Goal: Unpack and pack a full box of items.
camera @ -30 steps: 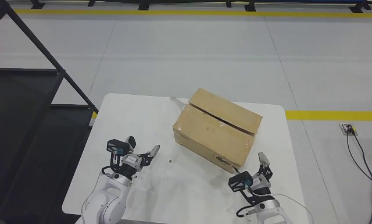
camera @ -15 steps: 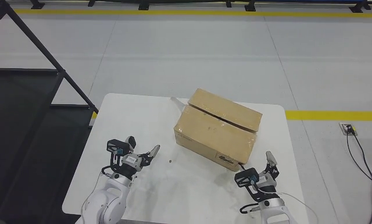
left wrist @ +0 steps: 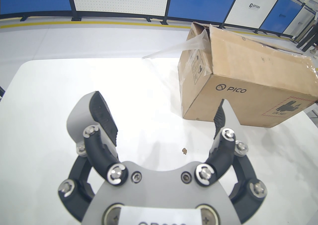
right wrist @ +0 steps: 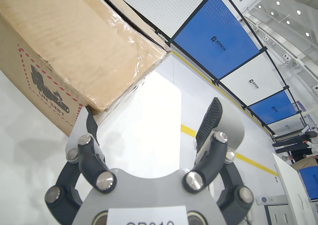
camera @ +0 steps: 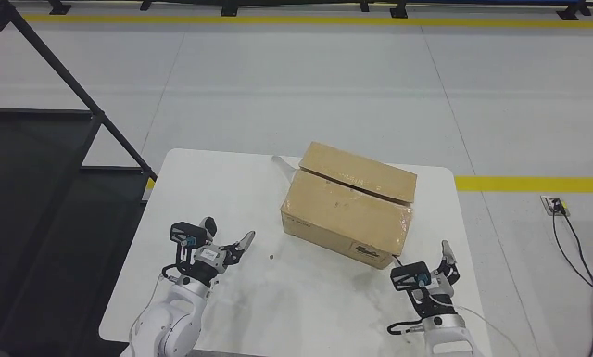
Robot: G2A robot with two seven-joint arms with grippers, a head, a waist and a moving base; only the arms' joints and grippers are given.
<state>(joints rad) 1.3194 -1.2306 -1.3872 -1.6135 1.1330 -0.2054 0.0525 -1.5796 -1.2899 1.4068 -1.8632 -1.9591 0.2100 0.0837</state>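
The cardboard box (camera: pixel 350 206) sits closed on the desk (camera: pixel 199 185), its long axis running from far left to near right. Its near-right corner lies just ahead and left of the right claw (camera: pixel 435 262), the nearer one. The left claw (camera: pixel 230 235) stands well apart. Both gape wide and hold nothing. Over the last second the right claw has slid outward, away from that corner.

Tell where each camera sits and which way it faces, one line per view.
Top view: on the robot above its arms, looking down on the white table and cardboard box; left gripper and right gripper show at the near edge.
Left wrist view: on the left wrist, facing across the table at the box; its own open jaws frame a small brown speck.
Right wrist view: on the right wrist, angled up past the box's corner toward partition panels; its own open jaws show.
Both wrist views share the box's red-bordered label.
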